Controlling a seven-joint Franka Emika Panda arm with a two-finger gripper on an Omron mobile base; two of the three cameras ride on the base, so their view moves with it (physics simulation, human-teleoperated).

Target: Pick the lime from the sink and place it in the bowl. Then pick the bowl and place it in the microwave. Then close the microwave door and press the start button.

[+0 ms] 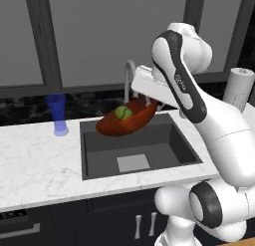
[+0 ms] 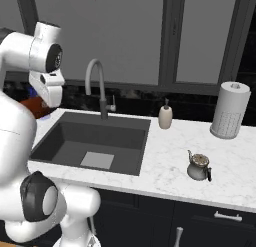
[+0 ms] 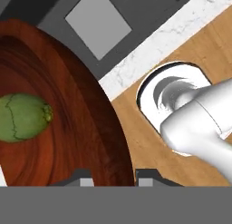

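In the left base view the gripper (image 1: 149, 104) sits just right of centre, in front of the faucet (image 1: 128, 78), and its jaws are clamped on the right rim of the bowl (image 1: 127, 121). The bowl hangs tilted in the air above the back of the sink (image 1: 139, 150), clear of the counter (image 1: 35, 163). The lime (image 1: 123, 112) lies inside the bowl, near the middle of the frame. A blue vase (image 1: 58, 114) stands upright on the counter at the left, well apart from the bowl.

In the hand view the bowl (image 3: 59, 105) fills the left half, its rim running down between the two fingertips (image 3: 81, 178) at the bottom edge, and the lime (image 3: 22, 117) rests against the inner wall at the far left.

In the right base view a sliver of the bowl (image 2: 35, 107) shows at the left edge behind the arm. On the counter to the right of the sink (image 2: 92, 138) stand a soap bottle (image 2: 165, 116), a small kettle (image 2: 198, 166) and a paper towel roll (image 2: 230, 110).
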